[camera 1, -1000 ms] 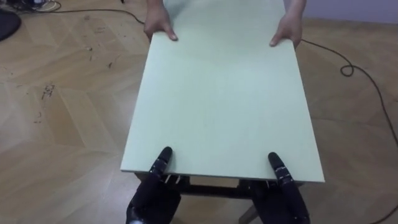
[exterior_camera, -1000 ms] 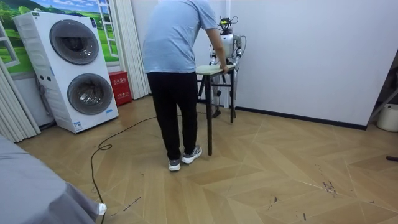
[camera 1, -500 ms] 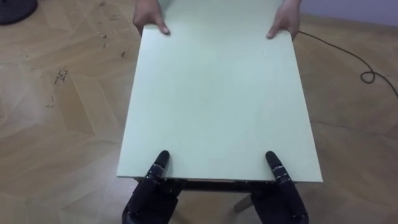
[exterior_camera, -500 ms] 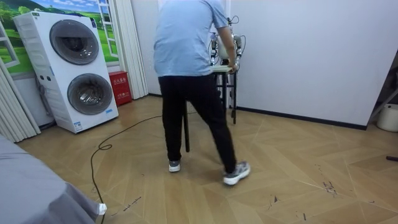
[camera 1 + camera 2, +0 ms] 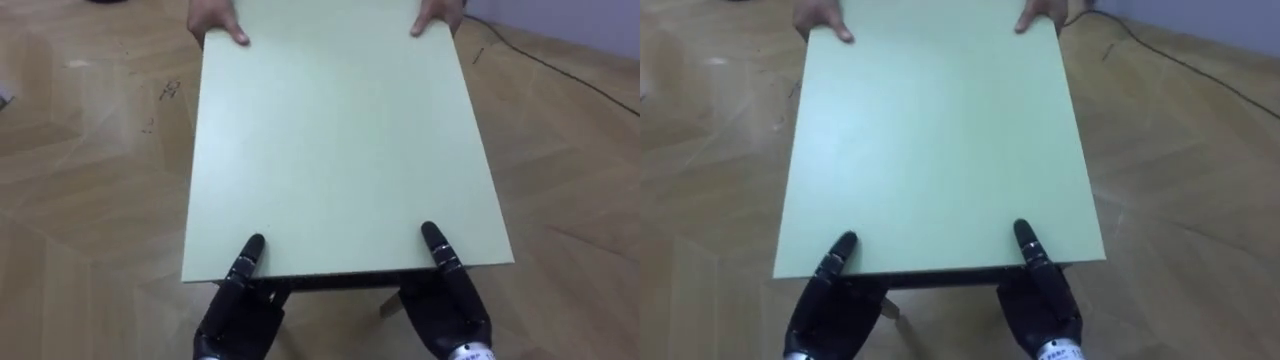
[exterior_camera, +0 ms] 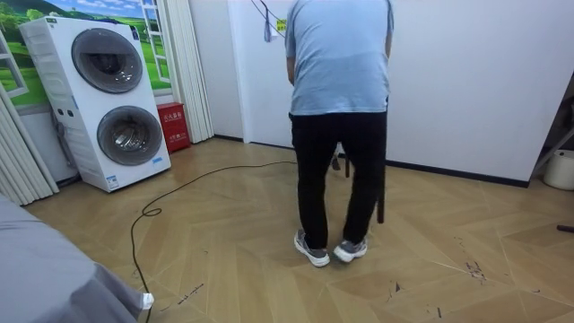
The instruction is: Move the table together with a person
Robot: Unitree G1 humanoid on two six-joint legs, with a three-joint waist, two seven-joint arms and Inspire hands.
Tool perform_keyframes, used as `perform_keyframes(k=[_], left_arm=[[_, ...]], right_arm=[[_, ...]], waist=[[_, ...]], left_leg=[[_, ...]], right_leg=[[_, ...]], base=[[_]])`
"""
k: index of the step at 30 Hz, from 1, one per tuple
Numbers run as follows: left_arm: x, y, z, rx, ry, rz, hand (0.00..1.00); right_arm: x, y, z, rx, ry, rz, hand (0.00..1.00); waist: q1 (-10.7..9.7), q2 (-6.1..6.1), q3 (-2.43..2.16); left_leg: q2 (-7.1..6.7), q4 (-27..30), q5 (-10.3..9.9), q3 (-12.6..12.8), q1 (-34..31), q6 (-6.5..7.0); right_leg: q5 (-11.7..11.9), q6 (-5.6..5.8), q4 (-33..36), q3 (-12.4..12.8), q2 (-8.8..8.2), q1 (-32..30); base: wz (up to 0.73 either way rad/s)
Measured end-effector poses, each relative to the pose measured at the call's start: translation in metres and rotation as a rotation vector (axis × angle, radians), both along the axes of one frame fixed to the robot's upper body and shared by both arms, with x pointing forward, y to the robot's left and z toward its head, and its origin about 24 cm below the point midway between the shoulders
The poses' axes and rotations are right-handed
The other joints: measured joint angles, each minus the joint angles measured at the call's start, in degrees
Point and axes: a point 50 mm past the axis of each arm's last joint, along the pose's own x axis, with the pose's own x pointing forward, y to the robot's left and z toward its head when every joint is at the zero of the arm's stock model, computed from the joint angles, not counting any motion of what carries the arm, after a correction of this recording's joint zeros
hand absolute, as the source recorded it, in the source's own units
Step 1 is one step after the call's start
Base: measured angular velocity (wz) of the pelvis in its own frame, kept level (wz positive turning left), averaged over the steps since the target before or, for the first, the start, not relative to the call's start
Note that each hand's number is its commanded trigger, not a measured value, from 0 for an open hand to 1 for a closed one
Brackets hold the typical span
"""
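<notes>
A pale green table top (image 5: pixel 340 140) stretches away from me, its near edge just above my hands. My left hand (image 5: pixel 235 315) grips that edge at the left, thumb on top and fingers underneath. My right hand (image 5: pixel 445 310) holds it the same way at the right. At the far edge a person's two hands (image 5: pixel 215 22) clasp the corners. In the room view the person (image 6: pixel 339 108) stands with their back to the camera, and one dark table leg (image 6: pixel 380 193) shows beside their legs.
Wooden parquet floor (image 5: pixel 80 190) lies on all sides. A dark cable (image 5: pixel 545 65) runs over the floor at the far right. A stacked washer and dryer (image 6: pixel 103 99) stand at the room view's left, a white wall (image 6: pixel 466 81) behind the person.
The person has stepped to the room view's right and now hides the robot and the table there. In the eye view the floor has slid past while both pairs of hands keep their hold.
</notes>
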Motion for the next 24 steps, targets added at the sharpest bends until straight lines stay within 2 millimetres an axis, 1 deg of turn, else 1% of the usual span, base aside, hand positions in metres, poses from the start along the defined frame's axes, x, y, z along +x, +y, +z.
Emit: perform_keyframes(k=[1, 2, 3, 6, 7, 8, 12, 13, 14, 15, 16, 17, 18, 19, 20, 21, 22, 23, 24], left_arm=[[0.0, 0.0, 0.0, 0.001, 0.002, 0.003, 1.0], [0.0, 0.0, 0.0, 0.001, 0.001, 0.002, 1.0], [0.001, 0.0, 0.0, 0.001, 0.001, 0.002, 1.0], [0.0, 0.003, 0.001, 0.003, 0.001, 0.008, 1.0], [0.001, 0.003, 0.001, 0.003, 0.004, 0.01, 1.0], [0.0, 0.003, 0.0, 0.003, 0.01, 0.012, 1.0], [0.001, -0.001, 0.001, -0.004, 0.026, 0.022, 1.0], [0.001, -0.002, 0.001, -0.006, 0.028, 0.022, 1.0], [0.001, -0.003, 0.001, -0.009, 0.03, 0.023, 1.0], [0.001, -0.004, 0.001, -0.015, 0.031, 0.025, 1.0], [0.001, -0.006, 0.001, -0.018, 0.031, 0.025, 1.0], [0.002, -0.006, 0.001, -0.017, 0.029, 0.024, 1.0], [0.002, -0.006, 0.002, -0.015, 0.028, 0.024, 1.0], [0.003, -0.005, 0.002, -0.009, 0.029, 0.026, 1.0], [0.003, -0.006, 0.002, -0.009, 0.028, 0.022, 1.0], [0.004, -0.003, 0.003, 0.004, 0.019, 0.033, 1.0], [0.006, -0.001, 0.003, 0.015, 0.014, 0.029, 1.0], [0.005, 0.001, 0.002, 0.023, 0.023, 0.023, 1.0], [0.005, -0.001, 0.001, 0.023, 0.03, 0.018, 1.0]], right_arm=[[0.0, -0.001, 0.0, -0.003, 0.002, 0.005, 1.0], [0.001, -0.001, 0.0, -0.006, 0.0, 0.007, 1.0], [0.001, -0.001, 0.001, -0.007, -0.001, 0.008, 1.0], [0.002, 0.001, 0.002, 0.006, -0.002, 0.018, 1.0], [0.002, 0.001, 0.003, 0.006, -0.004, 0.023, 1.0], [0.003, 0.002, 0.003, 0.002, -0.003, 0.023, 1.0], [0.004, 0.001, 0.004, 0.0, 0.002, 0.014, 1.0], [0.005, 0.001, 0.004, -0.001, 0.002, 0.012, 1.0], [0.005, 0.0, 0.005, -0.002, 0.002, 0.011, 1.0], [0.006, 0.001, 0.005, 0.0, -0.001, 0.007, 1.0], [0.006, 0.001, 0.005, 0.001, -0.002, 0.006, 1.0], [0.006, 0.001, 0.005, -0.003, -0.001, 0.007, 1.0], [0.006, 0.0, 0.005, -0.004, -0.002, 0.007, 1.0], [0.004, 0.0, 0.005, -0.006, 0.002, 0.005, 1.0], [0.003, 0.001, 0.004, -0.002, 0.006, 0.004, 1.0], [0.001, 0.004, 0.004, 0.006, 0.011, 0.009, 1.0], [-0.001, 0.005, 0.003, 0.016, 0.017, 0.012, 1.0], [-0.005, 0.005, 0.001, 0.022, 0.031, 0.004, 1.0], [-0.008, 0.004, 0.0, 0.024, 0.037, -0.005, 1.0]], waist=[[-0.83, 0.37, 0.02], [-1.19, 0.69, -0.05], [-1.21, 0.79, -0.02], [-0.57, 0.89, -0.05], [0.1, 0.89, -0.04], [0.33, 0.89, -0.05], [0.79, 0.9, -0.04], [1.12, 0.88, -0.04], [1.31, 0.87, -0.03], [1.64, 0.84, 0.0], [1.62, 0.81, 0.01], [1.32, 0.72, 0.06], [0.91, 0.62, 0.13], [-0.24, 0.49, 0.33], [-0.86, 0.38, 0.32], [-1.33, 0.09, 0.34], [-1.49, -0.25, 0.45], [-2.61, -0.26, 0.38], [-2.62, -0.15, 0.14]], left_leg=[[0.19, -0.12, 0.44, 2.92, -0.02, 0.29], [0.12, -0.17, 0.78, 4.04, -0.18, 0.56], [0.06, -0.21, 0.91, 4.39, -0.28, 0.65], [-0.31, -0.23, 1.12, 4.39, -0.79, 0.98], [-0.48, -0.24, 1.17, 4.37, -0.79, 1.06], [-0.81, -0.34, 1.28, 4.36, -0.81, 1.25], [-1.63, -0.51, 1.79, 4.4, -0.83, 2.11], [-2.06, -0.53, 1.93, 4.38, -0.79, 2.35], [-2.34, -0.53, 2.0, 4.34, -0.77, 2.52], [-2.99, -0.73, 2.22, 4.26, -0.67, 2.96], [-3.38, -0.82, 2.37, 4.06, -0.66, 3.4], [-3.93, -0.9, 2.45, 2.59, -0.67, 3.92], [-4.3, -0.84, 2.53, 1.59, -0.71, 4.13], [-4.9, -0.37, 2.62, -2.29, -0.72, 4.41], [-5.44, -0.21, 2.58, -4.44, -0.79, 4.6], [-6.26, 0.13, 2.66, -7.63, -1.07, 4.6], [-7.21, 0.82, 2.68, -9.42, -1.4, 4.57], [-8.5, 1.49, 2.66, -11.1, -1.52, 4.5], [-8.83, 1.42, 2.66, -11.08, -1.48, 4.49]], right_leg=[[-0.4, 0.25, -0.03, -0.99, -0.51, 0.63], [-0.71, 0.46, -0.01, -1.78, -0.92, 0.82], [-0.75, 0.52, 0.0, -1.96, -1.03, 0.79], [-0.89, 0.77, 0.06, -1.87, -1.38, 0.79], [-0.92, 0.84, 0.63, -1.93, -1.7, 0.63], [-1.06, 1.06, 1.07, -1.92, -2.12, 0.67], [-1.13, 1.18, 3.01, -1.46, -3.33, 0.86], [-1.34, 1.51, 3.94, -0.39, -3.88, 0.76], [-1.46, 1.71, 4.56, -0.07, -4.25, 0.71], [-1.81, 2.28, 6.9, -0.13, -5.23, 0.29], [-2.02, 2.59, 9.5, 0.38, -6.08, -0.35], [-2.04, 2.63, 12.08, 2.2, -6.5, -1.02], [-2.05, 2.63, 13.39, 3.49, -6.62, -1.27], [-2.3, 2.5, 15.78, 6.44, -6.6, -1.82], [-3.66, 2.07, 15.95, 8.56, -6.12, -2.08], [-6.37, 1.16, 11.54, 13.36, -3.49, -2.3], [-6.42, 1.1, 6.28, 15.95, -1.35, -2.52], [-4.59, 0.78, 5.73, 17.55, -0.3, -2.38], [-4.79, 0.79, 5.61, 16.94, -0.41, -2.01]], base=[[0.87], [0.62], [0.42], [0.21], [0.22], [0.21], [0.39], [0.29], [0.36], [0.45], [0.65], [0.69], [0.94], [0.93], [1.1], [1.02], [1.37], [1.22], [0.73]])
